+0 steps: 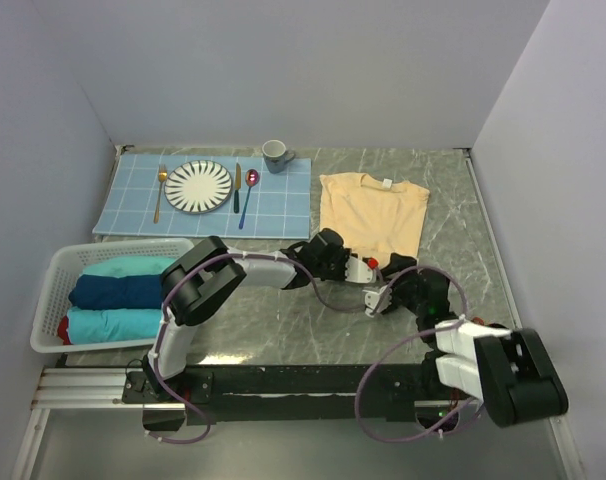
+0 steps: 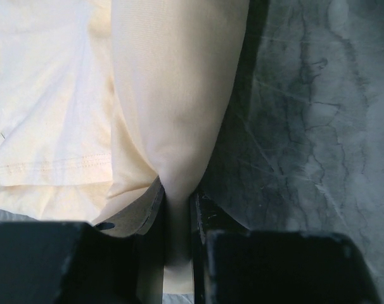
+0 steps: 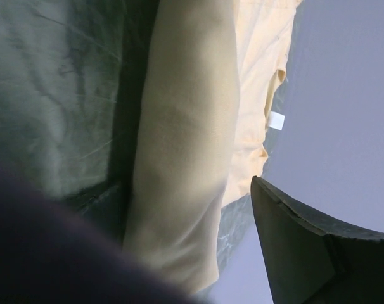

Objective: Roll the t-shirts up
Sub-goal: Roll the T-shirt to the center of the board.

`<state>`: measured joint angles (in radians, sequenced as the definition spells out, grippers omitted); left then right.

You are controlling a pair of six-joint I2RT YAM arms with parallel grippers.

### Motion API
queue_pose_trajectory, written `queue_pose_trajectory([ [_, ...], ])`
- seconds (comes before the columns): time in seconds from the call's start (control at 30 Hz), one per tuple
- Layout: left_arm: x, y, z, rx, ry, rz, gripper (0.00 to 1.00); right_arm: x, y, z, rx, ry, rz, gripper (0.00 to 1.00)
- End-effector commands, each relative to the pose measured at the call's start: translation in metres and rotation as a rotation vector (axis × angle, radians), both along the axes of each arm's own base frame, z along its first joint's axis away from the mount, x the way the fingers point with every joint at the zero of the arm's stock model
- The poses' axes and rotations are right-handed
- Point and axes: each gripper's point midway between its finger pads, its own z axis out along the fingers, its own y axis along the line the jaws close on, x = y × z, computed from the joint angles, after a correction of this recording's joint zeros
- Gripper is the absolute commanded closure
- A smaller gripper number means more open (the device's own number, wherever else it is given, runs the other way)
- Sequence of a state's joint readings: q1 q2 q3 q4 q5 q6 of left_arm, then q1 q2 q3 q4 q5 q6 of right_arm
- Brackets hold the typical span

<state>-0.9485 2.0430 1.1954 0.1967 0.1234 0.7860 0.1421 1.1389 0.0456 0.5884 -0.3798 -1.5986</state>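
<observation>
Top external view shows the pale yellow t-shirt [image 1: 373, 210] lying flat on the marble table [image 1: 283, 320], right of centre, neck label toward the far wall; its near hem is turned up into a roll [image 2: 179, 95], and both arms reach in to meet that edge; the left gripper [image 2: 176, 218] is nearly closed, its jaws pinching a fold of the roll between them, as the left wrist view makes plain; the right gripper [image 3: 173, 209] stands wide, its jaws on either side of the roll, one finger [image 3: 306, 253] clear of the cloth, so it grips nothing; the other finger is only a dark blur there; at the left of the table a white basket [image 1: 51, 280] holds folded teal t-shirts [image 1: 128, 267] with a navy t-shirt [image 1: 118, 292] between them; beyond it lies a light blue placemat [image 1: 283, 200] carrying a plate [image 1: 198, 186], with a mug [image 1: 276, 155] at its far right corner.
</observation>
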Motion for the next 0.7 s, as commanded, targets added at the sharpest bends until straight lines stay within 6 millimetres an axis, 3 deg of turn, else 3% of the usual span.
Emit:
queue_pose_trajectory([
  [0.0,-0.034,0.009,-0.023,0.052,0.146,-0.05,0.87,-0.004,-0.02,-0.032,-0.061,0.085,-0.102,0.2],
  [0.1,-0.032,0.008,-0.023,0.047,0.142,-0.052,0.87,-0.005,-0.021,-0.034,-0.06,0.113,-0.111,0.28],
  [0.2,-0.032,0.008,-0.025,0.051,0.147,-0.052,0.87,-0.004,-0.022,-0.038,-0.057,0.201,-0.135,0.63],
  [0.23,-0.03,0.008,-0.023,0.05,0.147,-0.046,0.87,-0.002,-0.022,-0.039,-0.06,0.261,-0.144,0.79],
  [0.33,-0.025,0.013,-0.013,0.043,0.168,-0.025,0.89,-0.003,-0.022,-0.036,-0.013,0.375,-0.195,0.92],
  [0.47,-0.017,0.026,0.006,0.026,0.25,0.014,0.93,-0.02,-0.014,-0.028,0.044,0.538,-0.167,0.94],
  [0.6,-0.028,0.044,0.019,0.024,0.382,-0.042,0.95,-0.035,-0.007,-0.016,0.097,0.67,-0.172,0.95],
  [0.67,-0.031,0.044,0.028,0.022,0.435,-0.072,0.95,-0.052,-0.005,-0.018,0.112,0.78,-0.193,0.95],
])
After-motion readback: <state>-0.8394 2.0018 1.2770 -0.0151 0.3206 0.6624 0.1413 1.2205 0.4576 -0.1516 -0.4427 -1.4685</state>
